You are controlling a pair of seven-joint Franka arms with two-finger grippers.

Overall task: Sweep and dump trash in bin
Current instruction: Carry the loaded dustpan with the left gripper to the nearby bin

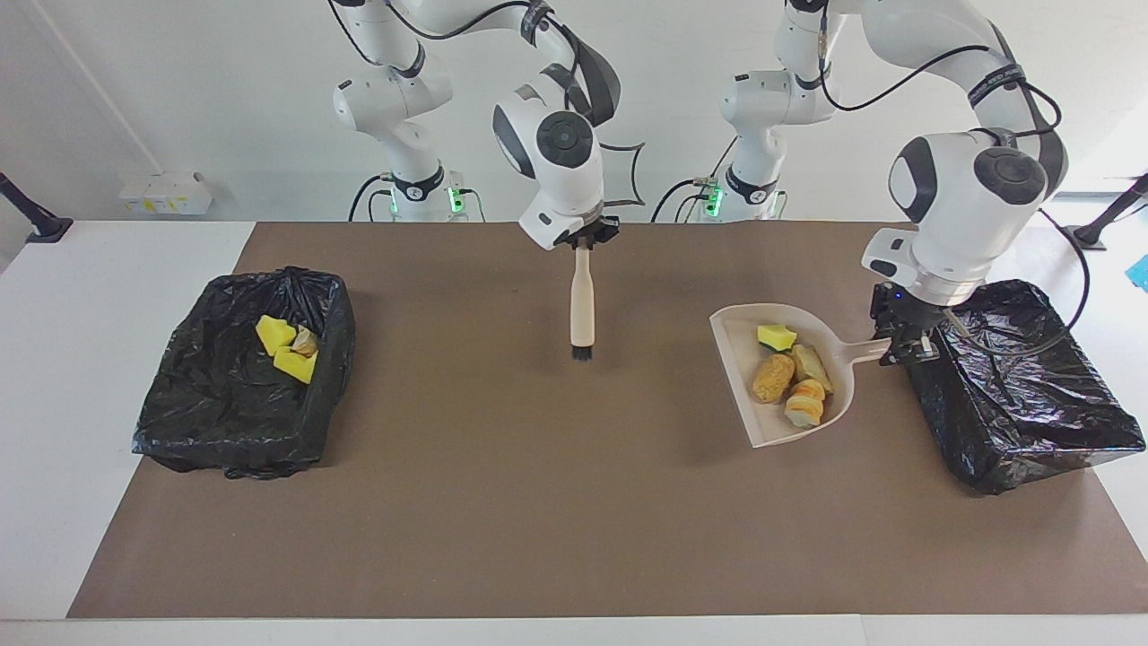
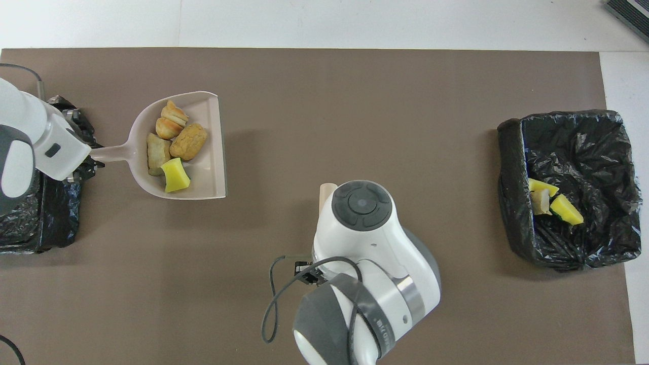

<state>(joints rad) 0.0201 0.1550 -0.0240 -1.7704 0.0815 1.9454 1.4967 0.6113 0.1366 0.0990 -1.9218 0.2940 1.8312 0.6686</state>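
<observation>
Beige plastic makes the dustpan [image 1: 794, 395], and four bits of trash [image 1: 789, 372] sit in it: a yellow sponge piece with a green underside and three crumbly tan and orange-brown chunks. The left pincer [image 1: 904, 345] is squeezed tight on the dustpan's handle, right at the edge of the black-bagged bin [image 1: 1013, 386] at the left arm's end of the bench [image 1: 538, 538]. The right pincer [image 1: 585, 240] is pinched shut on the hand brush [image 1: 582, 305], which hangs bristles down over the middle of the brown mat [image 1: 502, 502]. Three more scraps [image 1: 285, 345] lie in the other bin [image 1: 242, 377] at the right arm's end.
</observation>
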